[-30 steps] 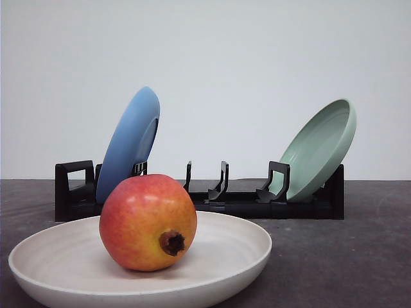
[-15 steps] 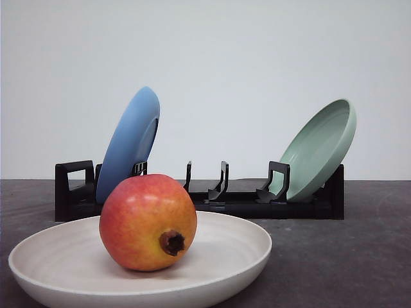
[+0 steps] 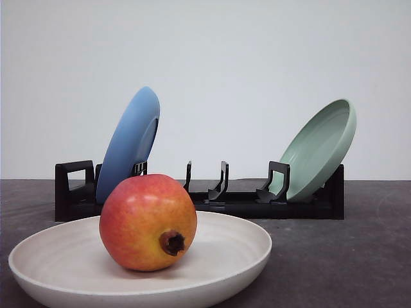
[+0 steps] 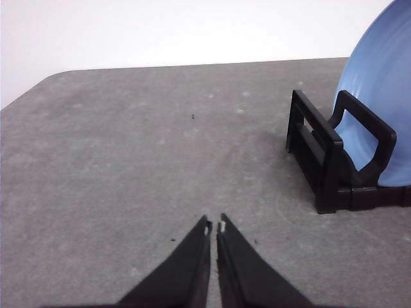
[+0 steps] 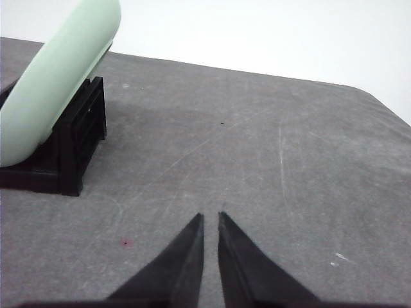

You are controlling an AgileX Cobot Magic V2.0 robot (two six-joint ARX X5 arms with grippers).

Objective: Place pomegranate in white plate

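Front view: the pomegranate [image 3: 148, 222] sits inside the white plate [image 3: 244, 247], lower left of the frame, calyx toward the camera; the placing looks done, so nothing should nudge it

Left wrist view: left gripper [image 4: 214, 228] jaws together, empty, above bare counter [image 4: 128, 160]

Right wrist view: right gripper [image 5: 209, 221] jaws nearly together, empty

black plate rack [image 3: 212, 199] spans the back of the grey table [image 3: 334, 256]; blue plate [image 3: 130, 142] leans at its left end, pale green plate [image 3: 319, 149] at its right, middle slots open. White plate [image 3: 218, 273] with pomegranate [image 3: 144, 221] fills front-left. Bare tabletop right of it and beyond both rack ends
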